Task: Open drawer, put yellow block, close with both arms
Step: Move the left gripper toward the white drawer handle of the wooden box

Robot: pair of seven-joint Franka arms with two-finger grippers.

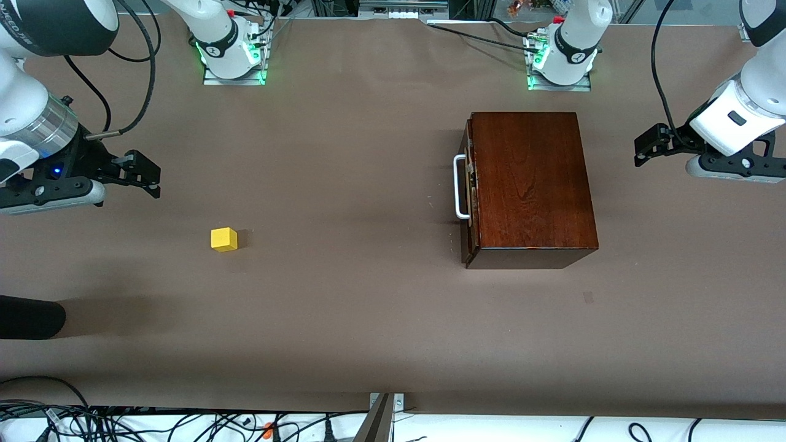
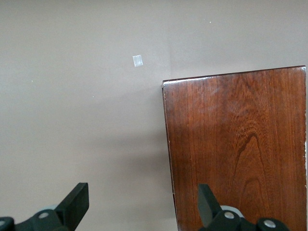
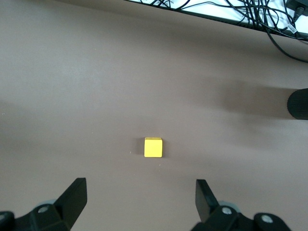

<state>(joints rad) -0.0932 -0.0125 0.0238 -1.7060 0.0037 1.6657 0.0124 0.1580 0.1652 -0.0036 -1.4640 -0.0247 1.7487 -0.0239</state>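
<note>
Resting shut, glossy wooden drawer, matte yellow block, both hands spread.

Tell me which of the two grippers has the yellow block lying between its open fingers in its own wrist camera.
The right gripper: the yellow block shows between its fingers. The left gripper sees only the wooden box corner.
</note>
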